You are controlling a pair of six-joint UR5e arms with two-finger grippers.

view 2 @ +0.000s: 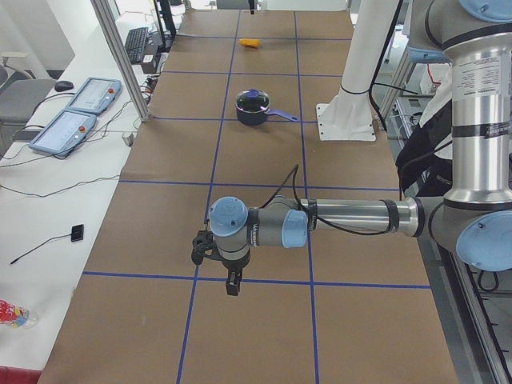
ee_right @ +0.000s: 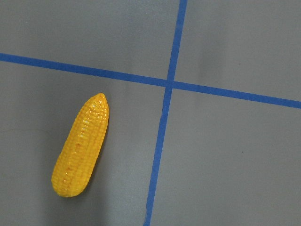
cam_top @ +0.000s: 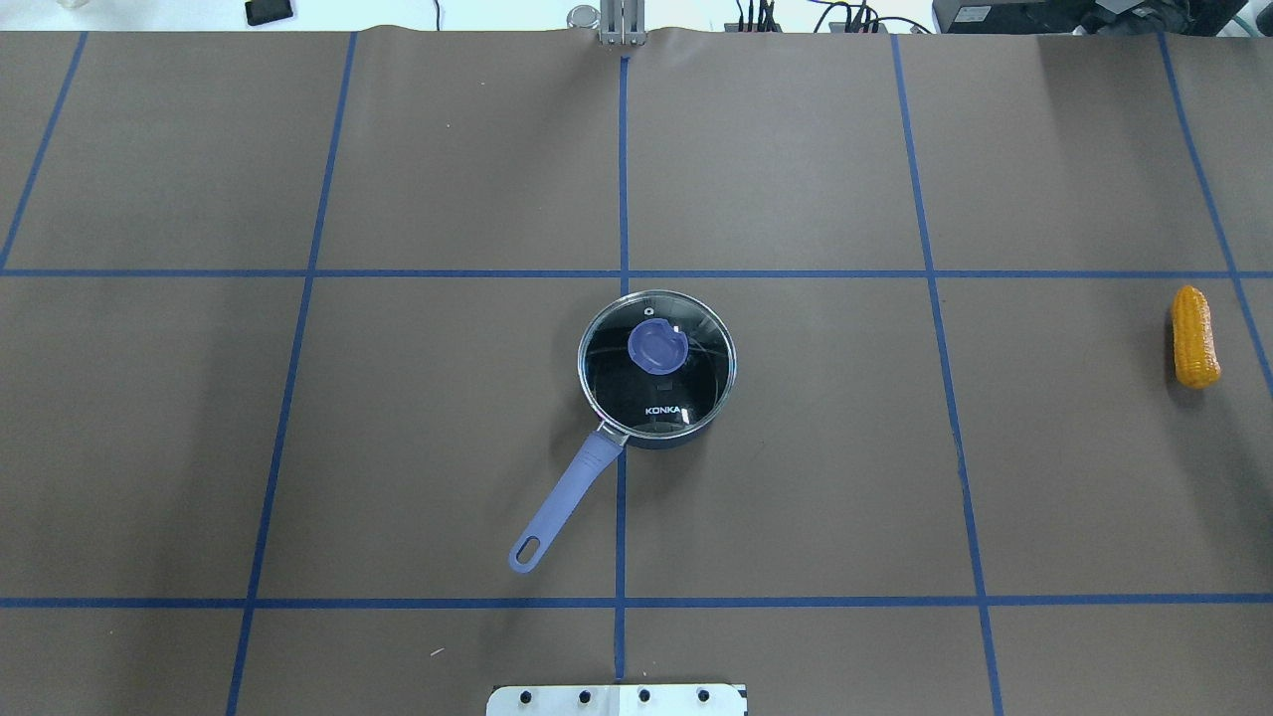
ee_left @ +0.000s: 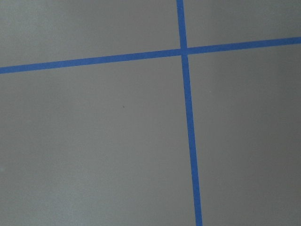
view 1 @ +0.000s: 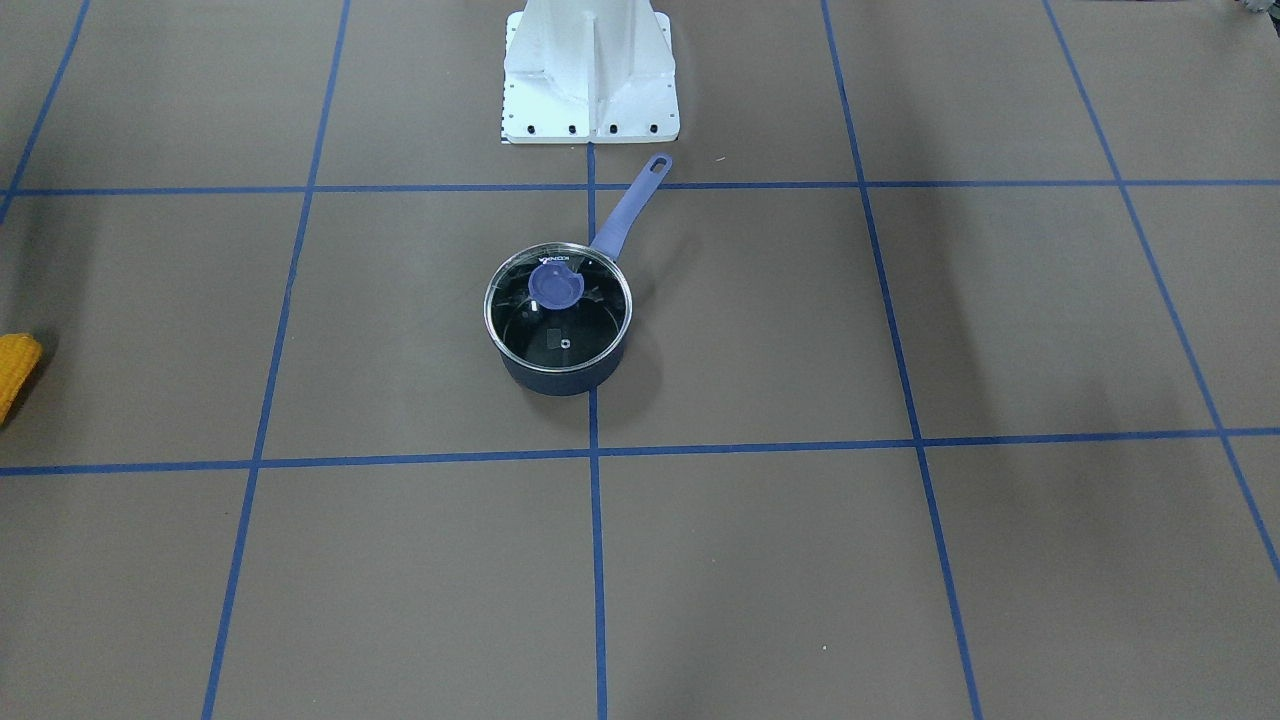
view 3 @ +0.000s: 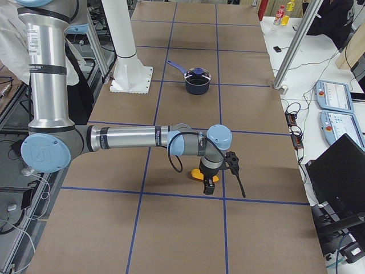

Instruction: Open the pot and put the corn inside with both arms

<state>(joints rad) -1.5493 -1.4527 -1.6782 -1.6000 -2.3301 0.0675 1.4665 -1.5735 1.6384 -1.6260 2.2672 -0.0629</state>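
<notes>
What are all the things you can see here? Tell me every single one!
pot: one, dark navy with a lavender-blue handle, middle of the table, lid on.
lid: one, clear glass with a blue knob, sitting on the pot.
corn: one, yellow-orange, lying flat far out on the robot's right.
table: one, brown with blue tape lines.
base pedestal: one, white, standing near the pot's handle end.
control tablets: two, light blue, on the white side bench.
left arm: one, grey with light-blue caps, over bare table; jaws too small to judge.
right arm: one, same colours, above the corn; jaws too small to judge.
</notes>
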